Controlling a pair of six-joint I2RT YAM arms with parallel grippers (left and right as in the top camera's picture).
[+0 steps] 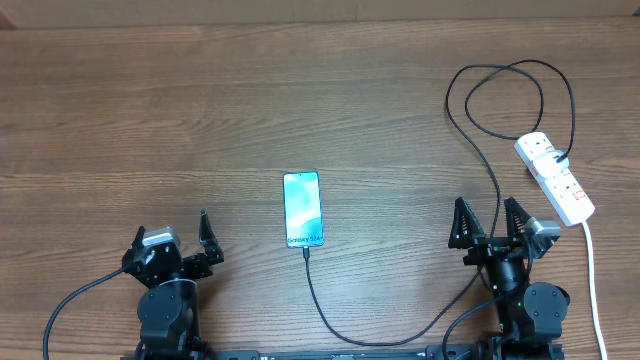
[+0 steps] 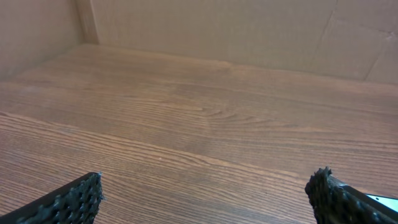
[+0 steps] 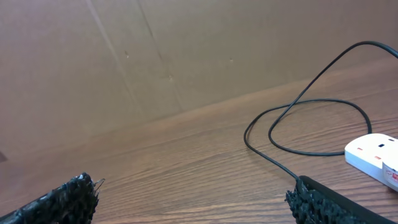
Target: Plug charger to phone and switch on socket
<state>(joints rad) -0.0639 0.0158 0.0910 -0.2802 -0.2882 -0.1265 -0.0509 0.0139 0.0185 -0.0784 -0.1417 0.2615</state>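
The phone [image 1: 302, 209] lies flat at the table's middle, light blue screen up, text end toward the near edge. The charger cable [image 1: 330, 322] meets the phone's near end, its plug [image 1: 304, 251] seeming to sit in the port. The cable runs under the right arm, loops at the far right [image 1: 505, 90] and ends at the white socket strip [image 1: 556, 178]. The socket's end [image 3: 373, 152] and the cable loop [image 3: 311, 118] show in the right wrist view. My left gripper [image 1: 170, 240] [image 2: 205, 193] is open and empty, left of the phone. My right gripper [image 1: 490, 222] [image 3: 193, 199] is open and empty, between phone and socket.
The socket's thick white cord [image 1: 594, 290] runs down the right edge toward the near side. Brown cardboard walls [image 2: 249, 31] [image 3: 124, 68] stand behind the wooden table [image 1: 200, 110]. A sliver of the phone's corner [image 2: 382, 201] shows past the left gripper's right finger.
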